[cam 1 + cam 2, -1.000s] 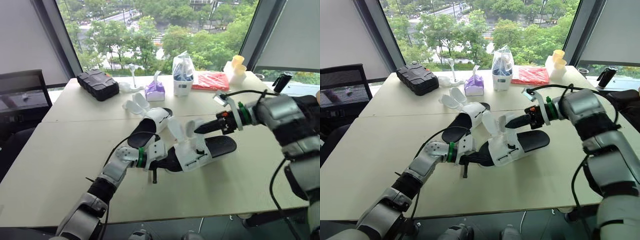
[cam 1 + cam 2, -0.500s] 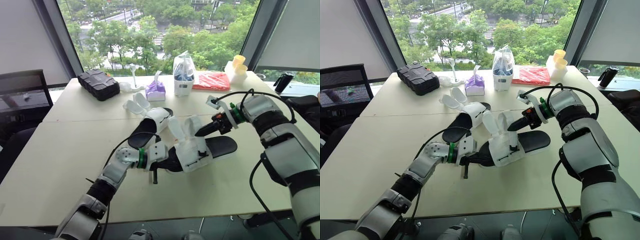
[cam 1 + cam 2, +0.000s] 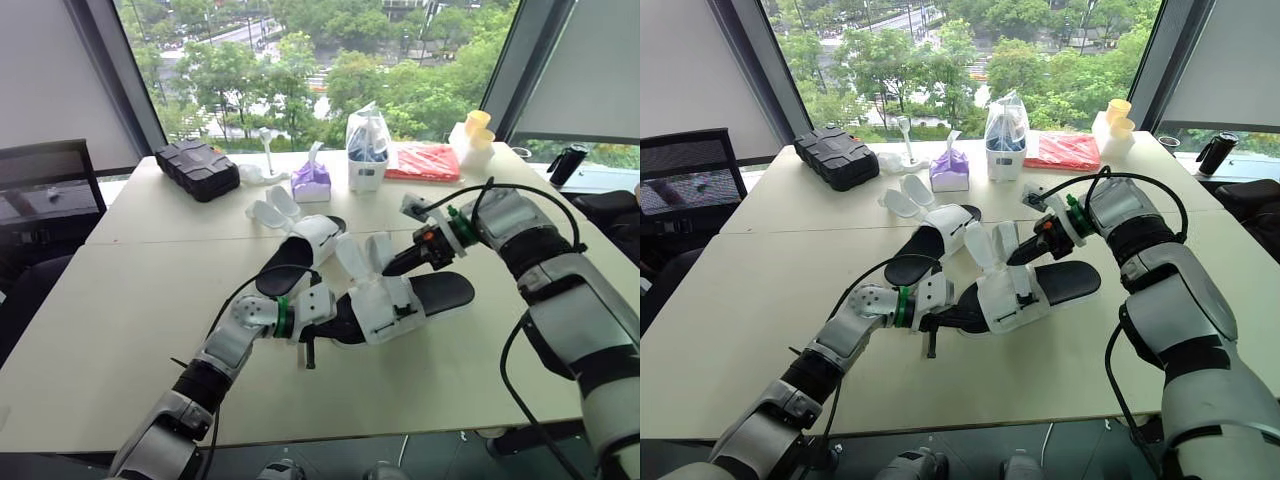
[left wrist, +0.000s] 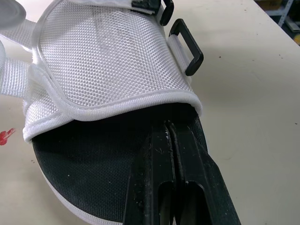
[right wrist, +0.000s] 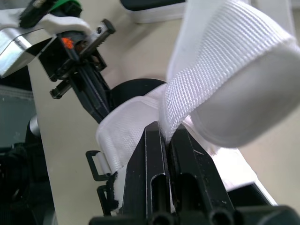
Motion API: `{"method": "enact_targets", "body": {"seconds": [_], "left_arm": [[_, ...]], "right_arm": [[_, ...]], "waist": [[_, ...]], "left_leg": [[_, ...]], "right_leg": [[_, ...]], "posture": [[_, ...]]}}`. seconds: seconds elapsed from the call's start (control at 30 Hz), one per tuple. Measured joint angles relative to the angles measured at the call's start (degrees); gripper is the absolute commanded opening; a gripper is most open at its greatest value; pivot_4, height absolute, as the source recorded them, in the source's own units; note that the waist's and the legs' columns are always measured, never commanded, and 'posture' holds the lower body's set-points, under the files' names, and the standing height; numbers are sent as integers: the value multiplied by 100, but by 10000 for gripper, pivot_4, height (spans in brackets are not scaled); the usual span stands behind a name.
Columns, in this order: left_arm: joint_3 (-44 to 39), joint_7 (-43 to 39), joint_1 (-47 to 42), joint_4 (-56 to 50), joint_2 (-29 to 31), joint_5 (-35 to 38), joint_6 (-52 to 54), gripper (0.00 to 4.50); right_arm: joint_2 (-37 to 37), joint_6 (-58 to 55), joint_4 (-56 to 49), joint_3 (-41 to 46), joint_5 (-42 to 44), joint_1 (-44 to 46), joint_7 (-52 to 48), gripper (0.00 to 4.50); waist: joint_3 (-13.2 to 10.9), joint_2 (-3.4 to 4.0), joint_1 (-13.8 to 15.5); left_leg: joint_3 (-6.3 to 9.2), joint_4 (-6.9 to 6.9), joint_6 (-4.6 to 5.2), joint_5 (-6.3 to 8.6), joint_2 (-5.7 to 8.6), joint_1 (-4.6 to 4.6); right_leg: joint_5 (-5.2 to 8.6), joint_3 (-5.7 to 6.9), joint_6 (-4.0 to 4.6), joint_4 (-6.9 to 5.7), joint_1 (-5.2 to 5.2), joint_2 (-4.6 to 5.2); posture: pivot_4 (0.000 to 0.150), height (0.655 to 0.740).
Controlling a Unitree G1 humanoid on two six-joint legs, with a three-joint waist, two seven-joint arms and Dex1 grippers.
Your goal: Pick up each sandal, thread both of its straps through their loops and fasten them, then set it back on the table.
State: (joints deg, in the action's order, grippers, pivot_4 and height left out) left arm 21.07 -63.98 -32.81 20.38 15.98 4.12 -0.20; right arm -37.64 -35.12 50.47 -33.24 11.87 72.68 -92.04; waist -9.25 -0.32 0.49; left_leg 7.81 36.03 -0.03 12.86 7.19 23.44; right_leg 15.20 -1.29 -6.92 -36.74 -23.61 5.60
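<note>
On the left, the left gripper [image 4: 167,125] lies low along the table [image 3: 120,330], its jaws pressed together and pushed in over the black footbed at the toe of the near sandal [image 3: 385,312]. The tips are in view just short of the white upper, but I cannot tell whether they pinch anything. It has not moved over the last second and seems to be steadying the shoe. The second sandal [image 3: 318,236] lies just behind, untouched, its straps loose.

On the near sandal, both straps stand up unfastened. The two black loops [image 4: 187,49] on the side of the upper are empty.

To the right, the right gripper [image 5: 167,129] has its jaws clenched on the nearer strap [image 5: 225,56], low down where the strap meets the upper. In the last second the right wrist has swung in towards the sandal while the tips stayed at the strap. The grasp looks made, so threading can probably begin. This sandal rests on the table with nothing fastened yet.
</note>
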Motion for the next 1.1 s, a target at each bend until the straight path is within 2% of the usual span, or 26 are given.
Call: {"method": "enact_targets", "body": {"seconds": [0.23,0.67,1.1], "left_arm": [[-1,18,37,-88,-6,2,94,0],[0,32,41,-89,-35,2,117,0],[0,39,52,-103,-32,2,124,0]], "right_arm": [[-381,-59,-859,-29,191,-290,9,422],[-266,725,-616,15,-228,-403,7,422],[-383,788,-859,-1,96,-277,-17,422]], "waist": [[0,0,9],[0,0,9],[0,0,9]], "left_leg": [[0,0,-1,0,0,0],[0,3,0,0,0,0],[0,2,-1,0,0,0]], "right_leg": [[0,0,0,0,0,1],[0,0,0,-1,1,1],[0,0,0,-2,0,2]], "posture": [[1500,7400],[1500,7400],[1500,7400]]}}
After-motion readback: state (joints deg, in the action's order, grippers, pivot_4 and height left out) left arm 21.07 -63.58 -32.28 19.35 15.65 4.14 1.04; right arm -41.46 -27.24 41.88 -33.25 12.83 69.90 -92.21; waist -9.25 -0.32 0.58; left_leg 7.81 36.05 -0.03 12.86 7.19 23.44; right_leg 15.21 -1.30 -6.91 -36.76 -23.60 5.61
